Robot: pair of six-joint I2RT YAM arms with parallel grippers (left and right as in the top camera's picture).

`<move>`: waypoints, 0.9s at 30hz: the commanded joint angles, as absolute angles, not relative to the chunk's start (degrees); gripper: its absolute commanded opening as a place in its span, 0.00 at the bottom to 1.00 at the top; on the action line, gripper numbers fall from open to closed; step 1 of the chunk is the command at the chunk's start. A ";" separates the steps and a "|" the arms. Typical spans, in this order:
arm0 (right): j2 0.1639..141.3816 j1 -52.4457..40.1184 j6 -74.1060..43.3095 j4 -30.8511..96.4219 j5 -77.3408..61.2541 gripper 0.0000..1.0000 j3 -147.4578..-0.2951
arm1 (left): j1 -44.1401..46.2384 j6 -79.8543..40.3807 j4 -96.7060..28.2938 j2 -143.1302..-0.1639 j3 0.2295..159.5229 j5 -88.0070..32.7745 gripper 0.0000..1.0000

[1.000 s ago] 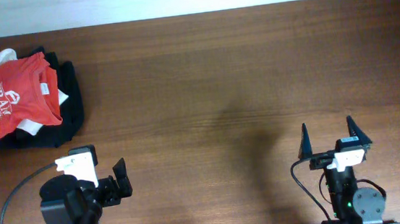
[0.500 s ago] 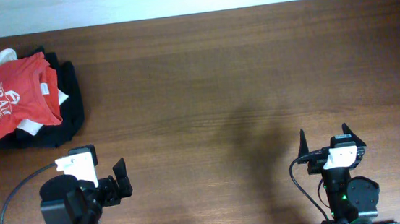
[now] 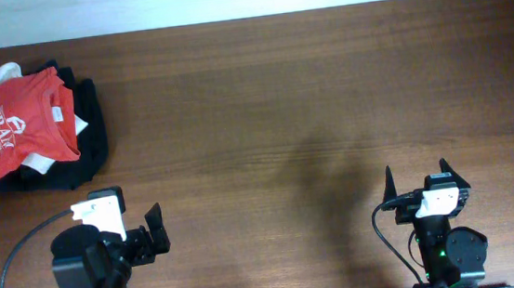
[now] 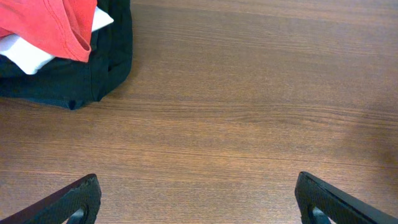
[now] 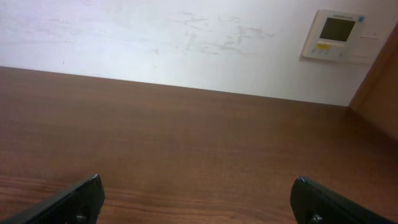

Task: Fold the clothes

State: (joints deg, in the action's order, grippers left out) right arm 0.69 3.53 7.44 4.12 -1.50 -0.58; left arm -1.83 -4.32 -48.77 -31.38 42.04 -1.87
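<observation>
Clothes pile point(image 3: 91, 140) sits upper left of the overhead frame on the worktop point(image 3: 280, 86), red shirt point(image 3: 17, 123) topmost, probably light and limp, best pinched at a hem or shoulder edge; left claw point(image 4: 198, 186) and right claw point(image 3: 419, 178) both gape empty.

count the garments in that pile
3 visible, stacked far left: red t-shirt on top, white garment under it, black garment at the bottom. More may be hidden inside.
</observation>
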 commanded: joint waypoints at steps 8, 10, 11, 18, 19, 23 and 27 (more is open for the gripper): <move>0.21 2.96 6.85 4.51 -0.80 0.99 -0.32 | -1.80 -4.45 -37.12 -15.62 26.87 -0.47 0.99; 0.21 2.96 6.85 4.51 -0.80 0.99 -0.32 | -1.80 -4.45 -30.15 -9.76 19.97 -1.19 0.99; 0.21 2.96 6.85 4.51 -0.80 0.99 -0.32 | -1.78 -4.45 -27.09 -7.31 17.17 -1.26 0.99; 0.21 2.96 6.85 4.51 -0.80 0.99 -0.32 | 0.49 -4.21 -1.65 -0.30 1.26 0.08 0.99; 0.21 2.96 6.85 4.51 -0.80 0.99 -0.32 | 0.86 -4.21 -0.05 -0.30 0.27 0.27 0.99; 0.21 2.96 6.85 4.51 -0.80 0.99 -0.32 | 1.87 -0.10 -4.27 -0.27 0.49 1.32 0.99; 0.21 2.96 6.85 4.51 -0.80 0.99 -0.32 | 1.87 -0.16 -4.75 -0.30 0.51 0.58 0.99</move>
State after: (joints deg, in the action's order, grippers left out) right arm 0.58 3.31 7.40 4.16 -1.30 -0.58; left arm 1.56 -2.20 -4.75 -0.84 0.93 0.30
